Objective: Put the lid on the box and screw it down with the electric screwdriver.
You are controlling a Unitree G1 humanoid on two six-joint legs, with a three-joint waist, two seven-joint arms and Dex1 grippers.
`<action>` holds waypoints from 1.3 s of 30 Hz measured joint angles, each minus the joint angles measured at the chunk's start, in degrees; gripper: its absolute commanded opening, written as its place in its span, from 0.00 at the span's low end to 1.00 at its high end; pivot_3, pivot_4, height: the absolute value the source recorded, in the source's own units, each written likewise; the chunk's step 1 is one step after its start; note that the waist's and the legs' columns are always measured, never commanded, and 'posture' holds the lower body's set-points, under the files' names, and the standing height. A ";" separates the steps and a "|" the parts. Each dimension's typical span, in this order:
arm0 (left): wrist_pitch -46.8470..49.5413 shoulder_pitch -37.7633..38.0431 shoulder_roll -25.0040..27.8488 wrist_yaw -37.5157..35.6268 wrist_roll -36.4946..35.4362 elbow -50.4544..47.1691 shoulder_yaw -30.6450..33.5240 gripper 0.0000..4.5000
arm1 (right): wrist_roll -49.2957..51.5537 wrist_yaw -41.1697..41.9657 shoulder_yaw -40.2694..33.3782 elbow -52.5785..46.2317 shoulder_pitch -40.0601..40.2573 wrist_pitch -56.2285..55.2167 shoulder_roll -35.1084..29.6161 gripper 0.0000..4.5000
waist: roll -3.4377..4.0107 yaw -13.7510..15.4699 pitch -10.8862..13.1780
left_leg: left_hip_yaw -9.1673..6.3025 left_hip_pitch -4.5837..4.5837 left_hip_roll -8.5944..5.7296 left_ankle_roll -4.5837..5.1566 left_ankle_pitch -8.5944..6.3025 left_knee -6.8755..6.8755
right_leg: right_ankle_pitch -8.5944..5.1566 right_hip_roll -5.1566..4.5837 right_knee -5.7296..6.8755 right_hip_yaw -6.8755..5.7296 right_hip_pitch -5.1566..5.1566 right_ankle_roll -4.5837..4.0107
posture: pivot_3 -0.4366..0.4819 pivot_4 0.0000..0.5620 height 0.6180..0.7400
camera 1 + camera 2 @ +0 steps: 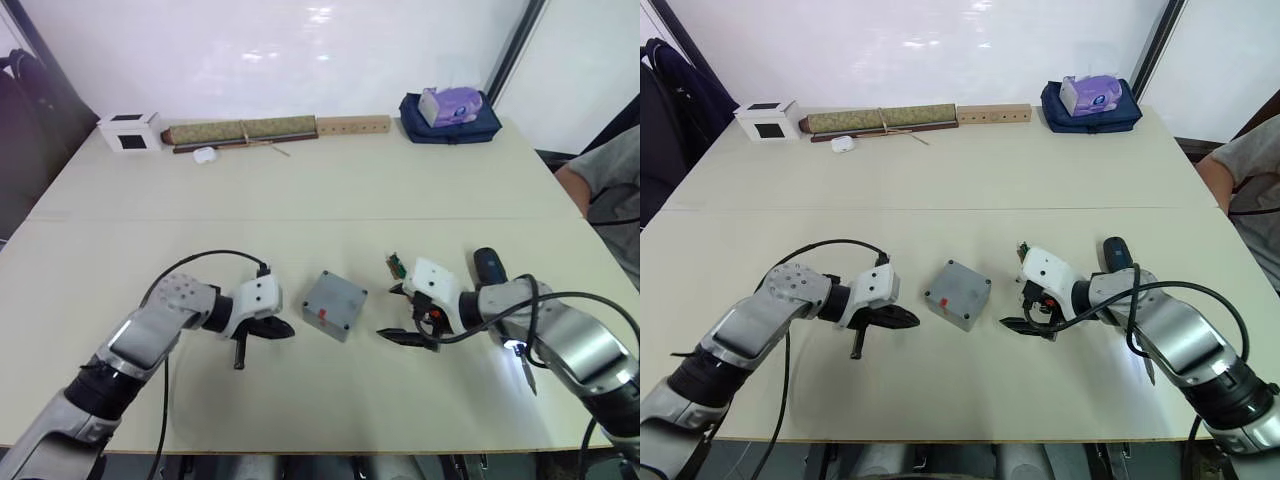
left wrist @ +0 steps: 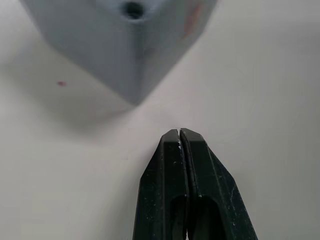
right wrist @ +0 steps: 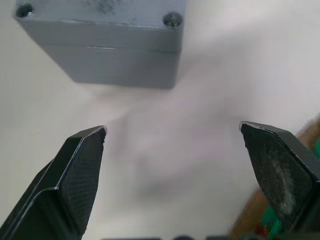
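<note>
- Sitting between the two grippers, the box [image 1: 335, 305] wears the lid [image 3: 107, 12].
- Left end effector [image 1: 284, 329]: closed, empty.
- Right end effector [image 1: 392, 312]: spread wide, empty.

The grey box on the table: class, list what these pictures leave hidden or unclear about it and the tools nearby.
- Box: its inside is covered by the lid.
- Screw holes: left wrist view blurs them; right wrist view crops the lid.
- Electric screwdriver: largely hidden behind the right gripper arm.
- Left gripper: nothing hidden, fingers closed.
</note>
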 measured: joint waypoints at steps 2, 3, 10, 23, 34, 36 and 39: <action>0.73 0.65 -0.20 1.03 0.16 -1.63 -0.98 0.00 | -1.09 1.95 0.90 2.57 -1.59 -2.64 2.28 0.99 | 0.00 0.03 0.00 | 0.00 0.00 0.00 0.00 0.00 0.01 | 0.00 0.00 0.00 0.00 0.00 0.00 | 0.48 0.27 1.00; 1.10 0.65 -0.39 1.45 0.23 -2.05 -1.21 0.00 | -1.80 2.76 1.28 3.35 -2.13 -3.75 2.95 0.99 | 0.00 0.08 0.00 | 0.00 0.00 -0.01 0.00 0.00 0.01 | 0.00 0.00 0.00 -0.01 0.01 0.00 | 0.48 0.27 1.00; 1.01 -1.33 -4.10 6.05 1.56 0.15 -1.46 0.00 | -5.56 7.74 4.12 5.10 -2.92 -8.80 4.18 0.99 | 0.00 0.15 0.00 | -0.01 0.00 -0.06 0.00 0.00 0.04 | 0.00 -0.01 0.04 -0.03 0.02 0.00 | 0.48 0.27 1.00; -4.11 -5.17 -5.40 7.16 3.77 7.25 -1.53 0.00 | -4.95 8.46 1.39 -2.96 2.06 -3.19 4.58 0.99 | -0.01 0.10 0.00 | -0.10 0.04 -0.08 -0.01 0.01 0.06 | 0.00 0.00 0.14 -0.01 0.03 0.00 | 0.48 0.27 1.00; -5.19 -5.38 -6.14 6.38 4.42 7.98 -1.68 0.00 | -7.21 8.25 0.59 -0.54 0.21 -4.42 5.52 0.99 | 0.00 0.09 0.00 | -0.07 0.04 -0.08 -0.01 0.01 0.07 | 0.00 0.01 0.14 -0.01 0.02 -0.01 | 0.48 0.27 1.00; -5.36 -5.39 -6.37 6.70 4.56 8.23 -1.68 0.00 | -6.28 8.72 0.72 -2.39 0.58 -3.24 5.78 0.99 | -0.01 0.17 0.00 | -0.10 0.04 -0.09 -0.01 0.01 0.09 | 0.00 -0.02 0.14 -0.01 0.04 0.00 | 0.48 0.27 1.00; -6.51 -5.38 -6.84 7.62 5.08 8.91 -1.52 0.00 | -5.37 9.09 0.74 -4.14 1.49 -0.71 5.46 0.99 | -0.01 0.17 -0.01 | -0.11 0.04 -0.10 -0.01 0.01 0.11 | 0.01 -0.05 0.14 -0.01 0.06 0.00 | 0.48 0.27 1.00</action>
